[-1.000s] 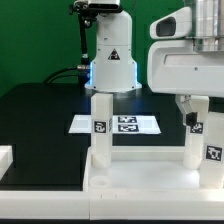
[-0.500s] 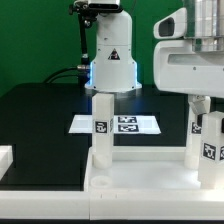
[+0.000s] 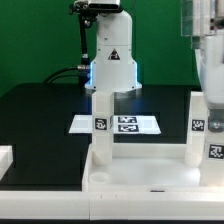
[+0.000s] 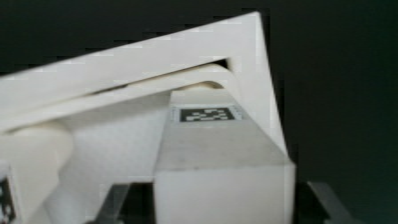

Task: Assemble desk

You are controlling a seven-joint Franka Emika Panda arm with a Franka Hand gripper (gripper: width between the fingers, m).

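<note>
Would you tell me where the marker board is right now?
In the exterior view, the marker board lies flat on the black table, just behind the desk's upright leg and in front of the white robot base.

Smooth white plastic desk (image 3: 150, 178) on a matt black table (image 3: 40, 125)

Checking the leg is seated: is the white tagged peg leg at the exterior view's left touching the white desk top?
Touching: exterior view shows the white peg leg standing upright in the white desk top's corner socket, no gap.
</note>
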